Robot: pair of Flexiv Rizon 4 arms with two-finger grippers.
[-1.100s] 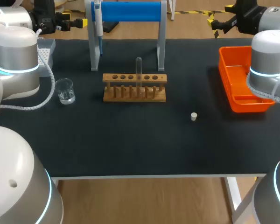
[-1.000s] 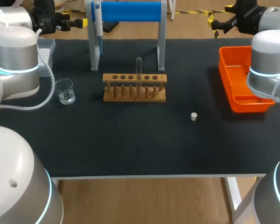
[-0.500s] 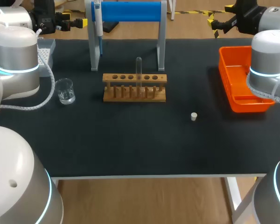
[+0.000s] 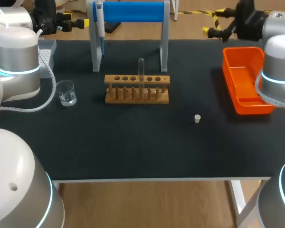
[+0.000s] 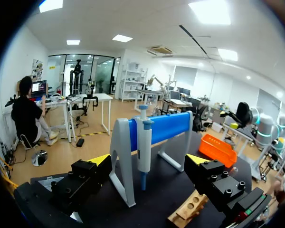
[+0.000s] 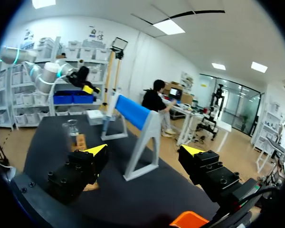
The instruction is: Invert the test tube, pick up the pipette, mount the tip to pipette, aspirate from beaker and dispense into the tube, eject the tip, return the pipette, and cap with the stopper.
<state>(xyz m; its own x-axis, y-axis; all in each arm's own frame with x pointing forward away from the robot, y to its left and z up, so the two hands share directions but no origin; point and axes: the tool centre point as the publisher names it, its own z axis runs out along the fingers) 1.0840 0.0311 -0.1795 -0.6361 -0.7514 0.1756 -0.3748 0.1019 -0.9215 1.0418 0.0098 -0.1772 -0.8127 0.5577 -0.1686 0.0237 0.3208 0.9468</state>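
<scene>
A clear test tube (image 4: 141, 71) stands upright in the wooden rack (image 4: 137, 89) at mid-table. The pipette (image 4: 99, 21) hangs on the blue stand (image 4: 131, 11) at the back; the left wrist view shows the pipette (image 5: 143, 142) just ahead of my open left gripper (image 5: 148, 161). The glass beaker (image 4: 66, 92) is left of the rack, and a small white stopper (image 4: 197, 118) lies to its right. My left gripper (image 4: 80, 22) hovers at the back left. My right gripper (image 4: 213, 22), open and empty, hovers at the back right, beyond the orange tray (image 4: 244, 85).
A grey tip box (image 4: 46, 51) sits at the back left, partly behind my left arm. The right wrist view looks along the table past the blue stand (image 6: 133, 111) toward the rack (image 6: 80, 141), beaker (image 6: 72, 127) and tip box (image 6: 95, 116).
My right arm has shifted, its gripper moving left and turning, so more of the orange tray shows. The left arm and all objects have stayed put.
</scene>
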